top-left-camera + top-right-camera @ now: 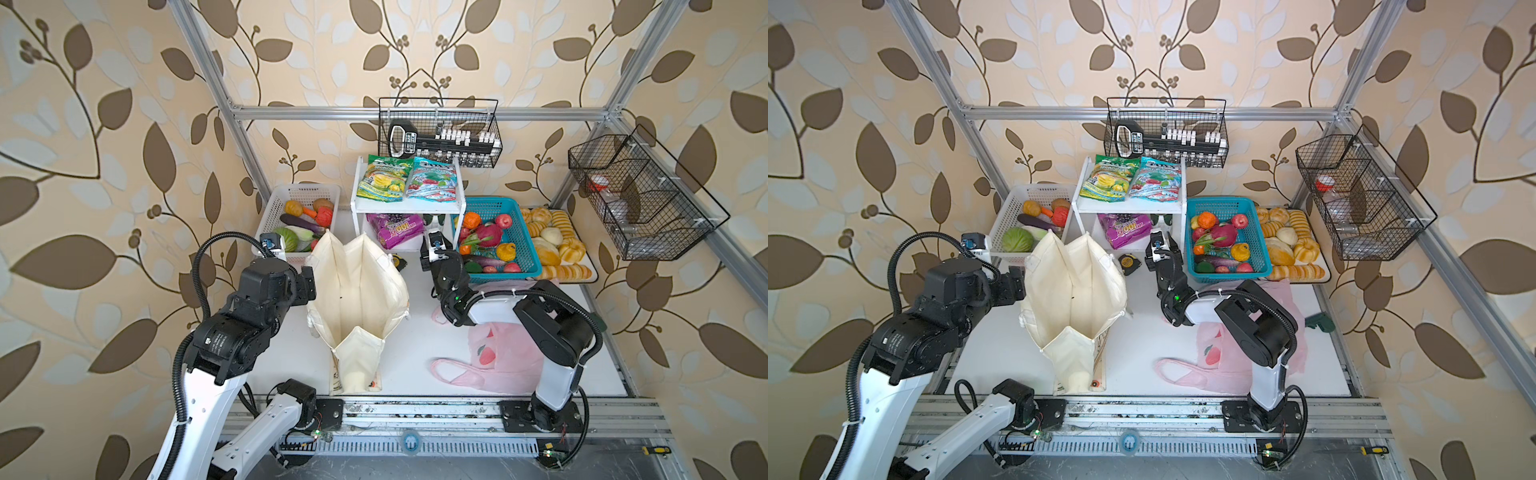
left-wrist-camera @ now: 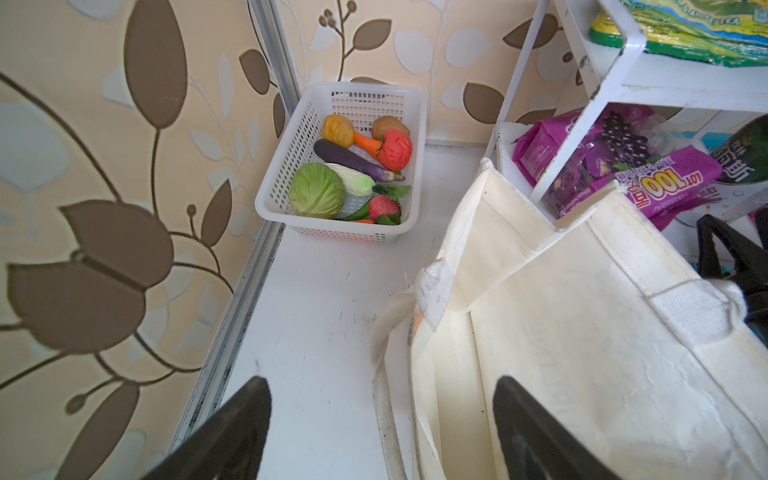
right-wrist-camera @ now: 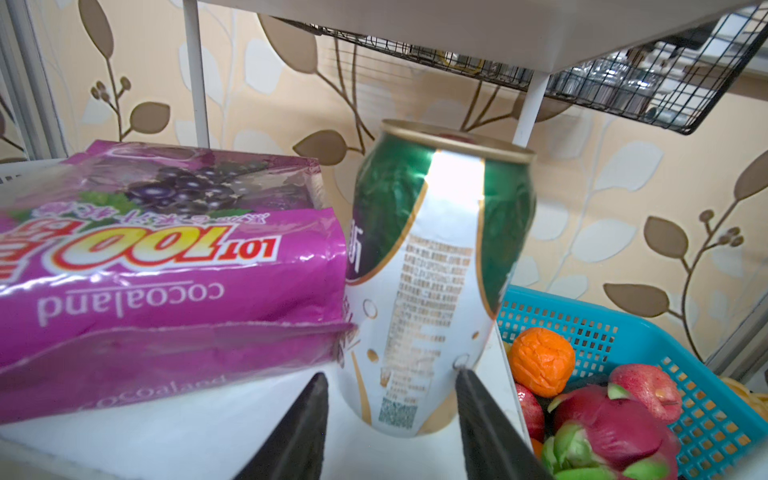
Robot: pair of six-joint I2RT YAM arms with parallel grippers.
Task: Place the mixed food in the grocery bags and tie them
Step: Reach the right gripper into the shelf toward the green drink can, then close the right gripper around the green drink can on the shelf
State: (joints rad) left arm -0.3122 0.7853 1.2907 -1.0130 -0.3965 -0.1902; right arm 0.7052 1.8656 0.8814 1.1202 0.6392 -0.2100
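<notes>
R pincer (image 3: 391,374) reaches into lower tier of white shelf (image 1: 415,203), jaws part-way apart & straddling green can (image 3: 436,249) low on its body. One finger (image 3: 478,399) touches can's side. Other finger sits just beside can w/ a sliver of gap, so not clamped yet. Can stands on lower tier, touching purple pkt (image 3: 158,266), which lies next to it on same tier. Upper tier carries teal-and-red pkt (image 1: 432,185) beside green-and-yellow pkt (image 1: 384,180), both flat.

Blue basket (image 1: 527,243) sits just beside shelf on R arm's side. Inside it: dragon fruit (image 1: 488,235), orange fruit (image 1: 471,219), red fruit (image 1: 503,220) & yellow fruit (image 1: 506,251), among other toy produce.

L pincer (image 2: 382,380) has jaws wide apart, gripping nothing. It sits at rim of cream tote (image 1: 361,291). In L wrist view tote's side wall lies btwn the fingers; can't tell if either touches it. Tote stands upright mid-table, mouth gaping.

Pink bag (image 1: 498,353) lies flat on table beneath R arm, well apart from shelf, loop handles toward tote. White basket (image 2: 286,158) of toy veg sits by wall behind tote. Tape measure (image 1: 1128,264) lies on table btwn tote & R pincer. Bread rolls (image 1: 552,245) lie on far side of blue basket from shelf.
</notes>
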